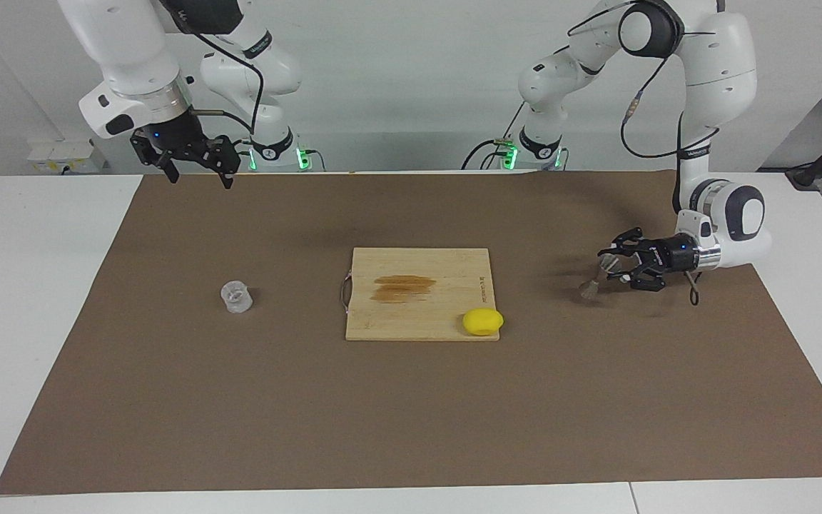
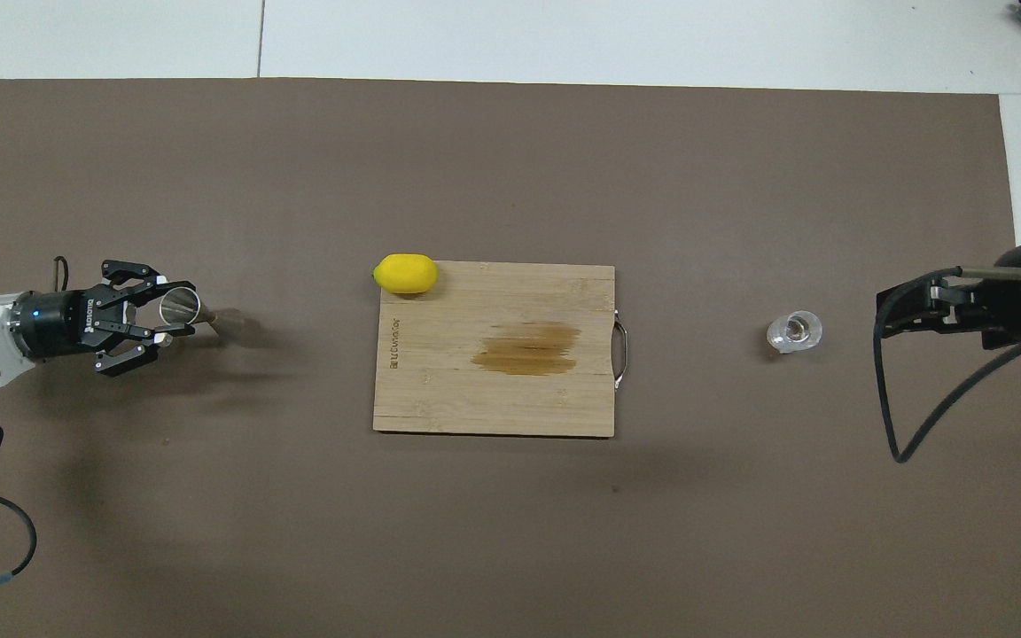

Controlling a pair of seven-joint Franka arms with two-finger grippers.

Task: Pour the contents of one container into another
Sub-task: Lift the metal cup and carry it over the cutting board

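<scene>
- Facing view: left gripper (image 1: 614, 265) lies level, low over the mat (image 1: 411, 428) at the left arm's end, jaws clamped on the jigger (image 1: 599, 277). Jigger hangs tilted, lower cone ahead of and below the jaws; whether it touches the mat I cannot tell.
- Cup (image 1: 236, 297) stands upright on the mat toward the right arm's end, well apart from both grippers.
- Right gripper (image 1: 193, 160) waits in the air near its base, jaws wide, holding nothing; cup sits below it, farther out on the mat.
- Judgement: step in hand is carrying the jigger toward the cup. Bring it upright before setting it down; a tilted set-down would tip it.
- Overhead view: left gripper (image 2: 149, 312) holds the jigger (image 2: 181, 307), open mouth facing up at the camera.
- Board (image 2: 494, 348) with lemon (image 2: 405, 273) at its corner lies between jaws and cup (image 2: 794, 331). Lemon is the one tall obstacle; passing over the board's stained middle avoids it.
- Bare mat rings the cup; ample room beside it. Right gripper (image 2: 923, 306) shows just past the cup, near the mat's edge.
</scene>
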